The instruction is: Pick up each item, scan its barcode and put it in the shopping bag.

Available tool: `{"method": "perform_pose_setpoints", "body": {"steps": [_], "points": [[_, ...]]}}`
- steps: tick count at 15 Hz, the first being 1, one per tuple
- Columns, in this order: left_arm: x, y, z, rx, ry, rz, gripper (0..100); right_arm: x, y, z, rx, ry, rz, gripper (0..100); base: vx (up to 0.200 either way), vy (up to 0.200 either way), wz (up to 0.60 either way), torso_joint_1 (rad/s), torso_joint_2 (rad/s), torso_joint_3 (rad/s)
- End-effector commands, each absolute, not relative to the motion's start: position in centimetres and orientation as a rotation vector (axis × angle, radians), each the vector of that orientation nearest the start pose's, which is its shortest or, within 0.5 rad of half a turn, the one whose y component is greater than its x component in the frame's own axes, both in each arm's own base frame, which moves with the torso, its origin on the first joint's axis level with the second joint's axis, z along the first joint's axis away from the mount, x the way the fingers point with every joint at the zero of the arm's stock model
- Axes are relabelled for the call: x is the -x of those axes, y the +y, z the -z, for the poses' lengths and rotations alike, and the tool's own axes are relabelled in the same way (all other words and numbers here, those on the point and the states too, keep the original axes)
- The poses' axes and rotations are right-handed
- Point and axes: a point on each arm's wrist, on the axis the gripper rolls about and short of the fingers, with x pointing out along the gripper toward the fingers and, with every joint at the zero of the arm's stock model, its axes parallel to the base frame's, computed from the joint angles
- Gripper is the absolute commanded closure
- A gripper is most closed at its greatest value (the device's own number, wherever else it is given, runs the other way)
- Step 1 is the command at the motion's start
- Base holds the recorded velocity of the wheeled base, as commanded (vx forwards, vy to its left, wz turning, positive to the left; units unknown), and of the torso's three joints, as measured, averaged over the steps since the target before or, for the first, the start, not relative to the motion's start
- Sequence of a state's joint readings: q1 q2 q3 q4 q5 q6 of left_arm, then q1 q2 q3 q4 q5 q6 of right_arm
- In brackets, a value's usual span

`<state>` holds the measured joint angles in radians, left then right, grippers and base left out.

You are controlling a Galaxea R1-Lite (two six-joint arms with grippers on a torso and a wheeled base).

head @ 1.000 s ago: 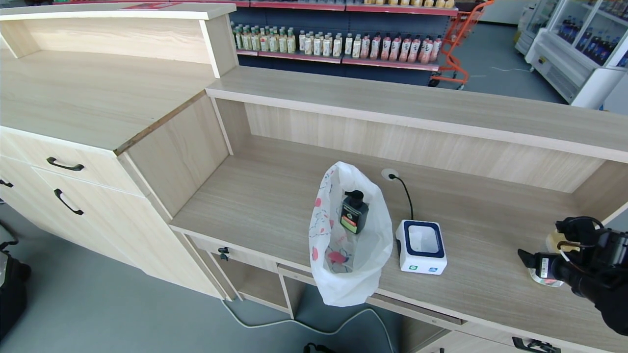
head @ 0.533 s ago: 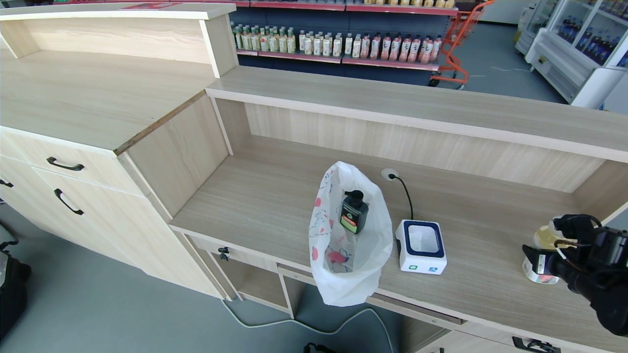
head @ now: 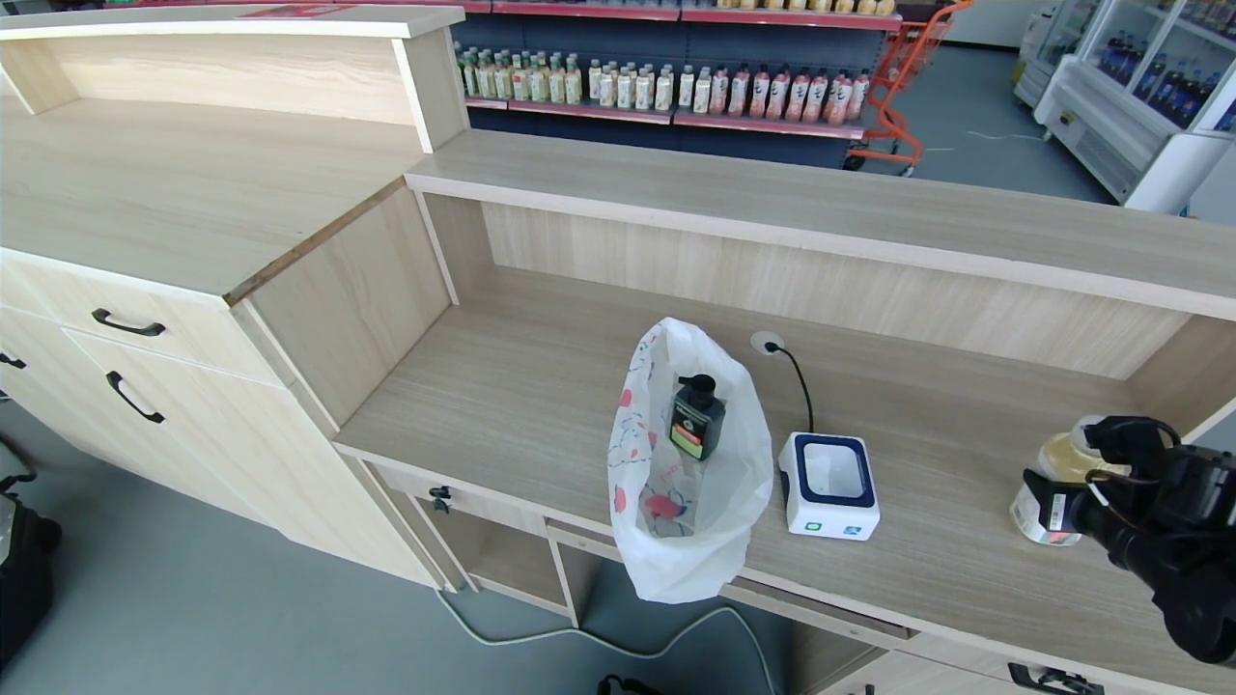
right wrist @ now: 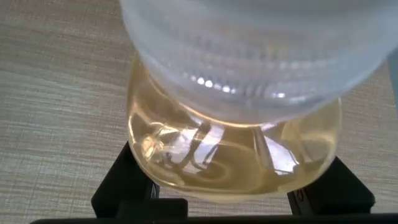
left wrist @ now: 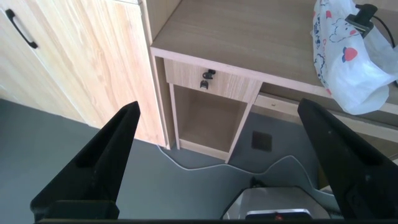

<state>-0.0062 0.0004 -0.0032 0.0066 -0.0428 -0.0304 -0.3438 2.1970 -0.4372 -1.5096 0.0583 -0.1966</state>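
Head view, at the right edge: the right claw [head: 1062, 507] gripped a bottle [head: 1062, 461] of yellow liquid. The left claw [left wrist: 217, 109] was open wide.

The tabletop [head: 541, 386] is pale wood with a fine straight grain. The shopping bag [head: 676, 550] is white, printed with red hearts and pink cartoon shapes. The pump bottle [head: 697, 420] is black, its label green and red. The scanner [head: 830, 526] is white with a dark blue frame. The clear bottle [head: 1054, 468] holds pale yellow liquid.
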Motion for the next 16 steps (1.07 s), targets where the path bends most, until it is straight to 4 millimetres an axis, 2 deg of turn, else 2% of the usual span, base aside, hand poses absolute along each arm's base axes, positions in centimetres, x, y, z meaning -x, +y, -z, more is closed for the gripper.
{"method": "perform_pose_setpoints", "body": {"steps": [1,5,10,11,12,13,16], "points": [[2.3,-0.1,-7.6,0.031,0.005,0.049,0,-29.9,-10.2,-4.1,0.149,0.239,0.227,100,0.0,0.0,0.0,0.0,0.0,0.0],[2.3,-0.1,-7.6,0.031,0.005,0.049,0,-28.4,-8.8,-9.3,0.124,0.158,0.081,100,0.0,0.0,0.0,0.0,0.0,0.0],[2.3,-0.1,-7.6,0.031,0.004,0.049,0,-26.7,-8.1,-12.8,0.042,0.107,0.041,100,0.0,0.0,0.0,0.0,0.0,0.0],[2.3,-0.1,-7.6,0.031,0.004,0.049,0,-25.6,-7.3,-14.5,-0.001,0.092,-0.044,100,0.0,0.0,0.0,0.0,0.0,0.0],[2.3,-0.1,-7.6,0.031,0.005,0.049,0,-25.0,-6.8,-15.4,-0.02,0.085,-0.091,100,0.0,0.0,0.0,0.0,0.0,0.0],[2.3,-0.1,-7.6,0.031,0.005,0.049,0,-23.1,-5.3,-17.8,-0.087,0.071,-0.24,100,0.0,0.0,0.0,0.0,0.0,0.0],[2.3,-0.1,-7.6,0.031,0.004,0.049,0,-19.1,-2.1,-21.1,-0.216,0.085,-0.554,100,0.0,0.0,0.0,0.0,0.0,0.0]]}}
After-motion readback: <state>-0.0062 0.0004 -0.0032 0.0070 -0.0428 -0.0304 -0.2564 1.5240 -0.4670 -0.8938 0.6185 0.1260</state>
